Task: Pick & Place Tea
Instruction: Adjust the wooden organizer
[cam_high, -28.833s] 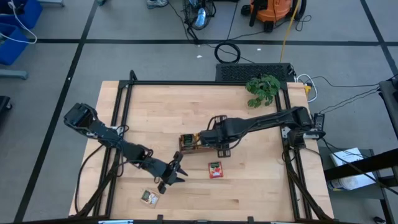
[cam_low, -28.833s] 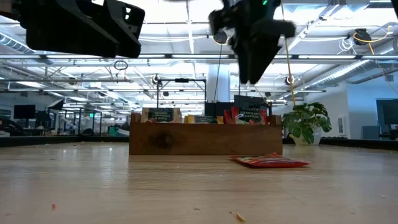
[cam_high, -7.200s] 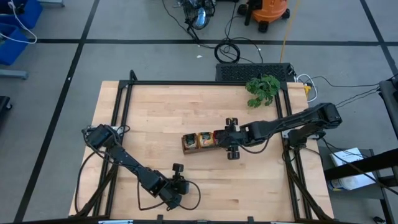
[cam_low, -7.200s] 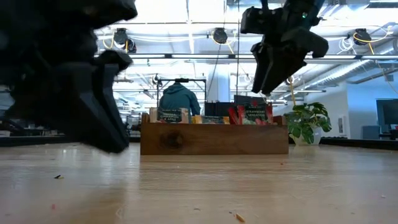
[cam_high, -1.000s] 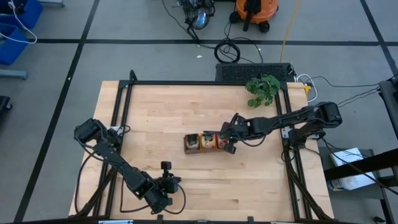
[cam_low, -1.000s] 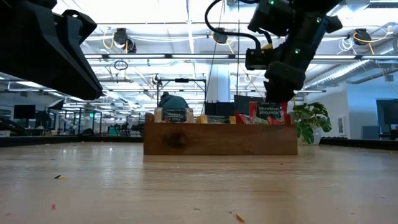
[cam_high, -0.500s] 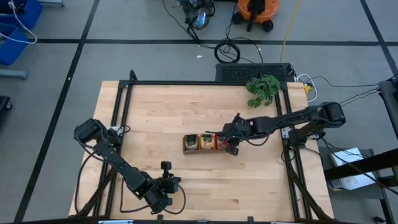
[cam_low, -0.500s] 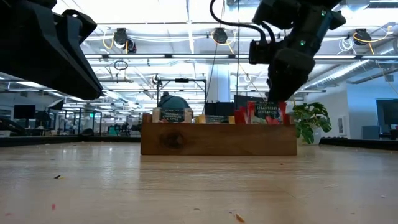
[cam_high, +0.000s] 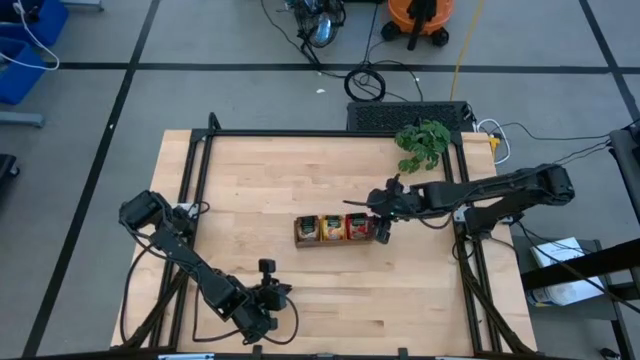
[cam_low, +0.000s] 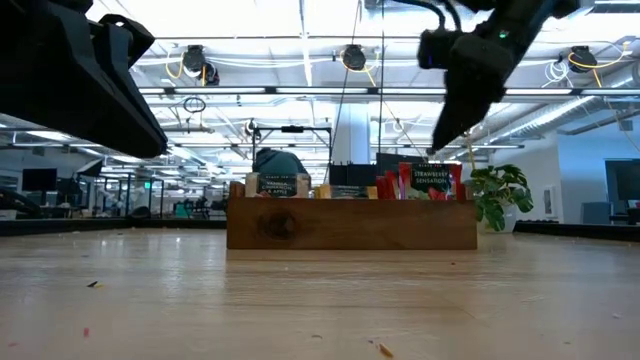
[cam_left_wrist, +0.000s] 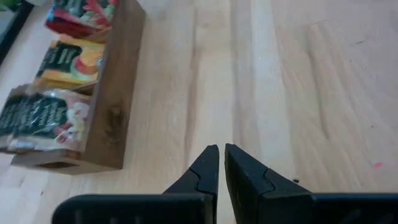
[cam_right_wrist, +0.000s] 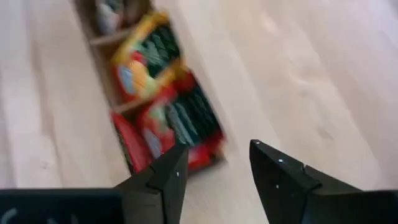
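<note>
Since half a second ago our right hand (cam_high: 384, 222) has pulled back off the end of the tray (cam_high: 342, 241) toward the plant (cam_high: 423, 141), and its fingers are apart with nothing between them; we judge the last red sachet is delivered. From above, the tea (cam_high: 357, 227) fills all three compartments, none lies loose on the surface (cam_high: 260, 190), and our left hand (cam_high: 275, 296) waits near the front edge. At table height the right hand (cam_low: 455, 125) hangs above the tray's (cam_low: 350, 226) right end, where a red sachet (cam_low: 429, 182) reads "STRAWBERRY SENSATION". Our left wrist camera shows its fingers (cam_left_wrist: 208, 163) together and empty, with the tray (cam_left_wrist: 115, 93) off to the left. Our right wrist camera shows its fingers (cam_right_wrist: 176, 168) apart above the red sachets (cam_right_wrist: 180, 127).
</note>
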